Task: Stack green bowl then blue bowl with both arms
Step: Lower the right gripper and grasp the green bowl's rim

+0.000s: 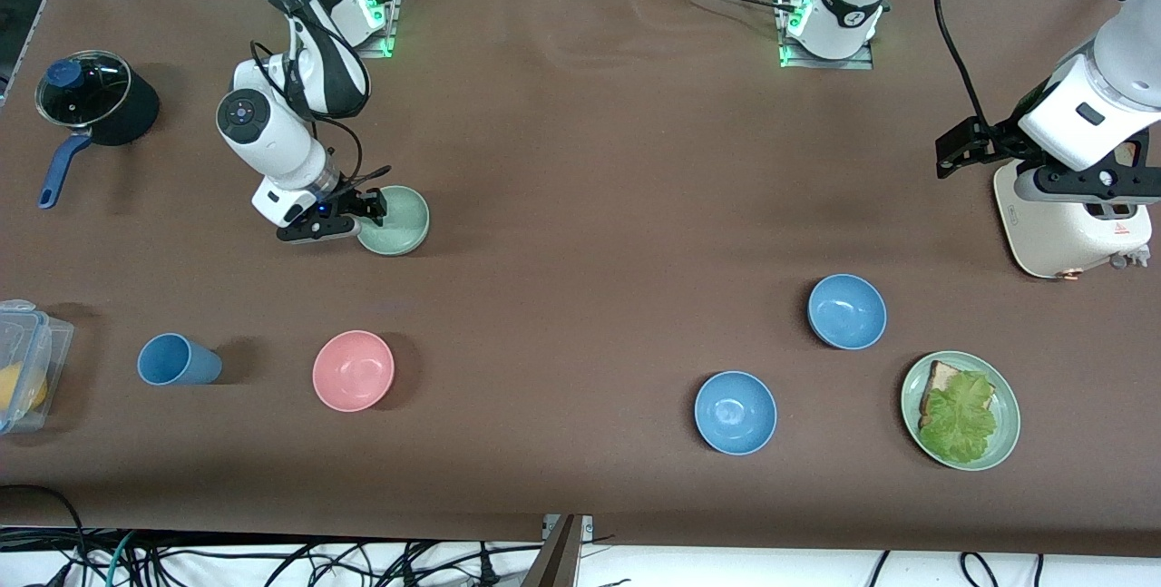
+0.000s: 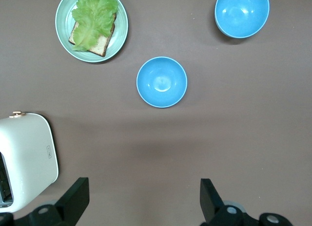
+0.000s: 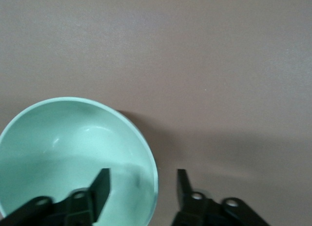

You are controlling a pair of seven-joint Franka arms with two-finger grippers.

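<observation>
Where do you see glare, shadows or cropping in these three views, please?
Front view: soft shadows beside the pink bowl and blue cup, and reflections on the pot lid. Left wrist view: a pale highlight inside the nearer blue bowl. Right wrist view: the green bowl is cropped at the frame edge, with a shadow beside it.

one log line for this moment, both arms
right gripper: fingers straddle green bowl rim | left gripper: open, waits over toaster | blue bowl: untouched
</observation>
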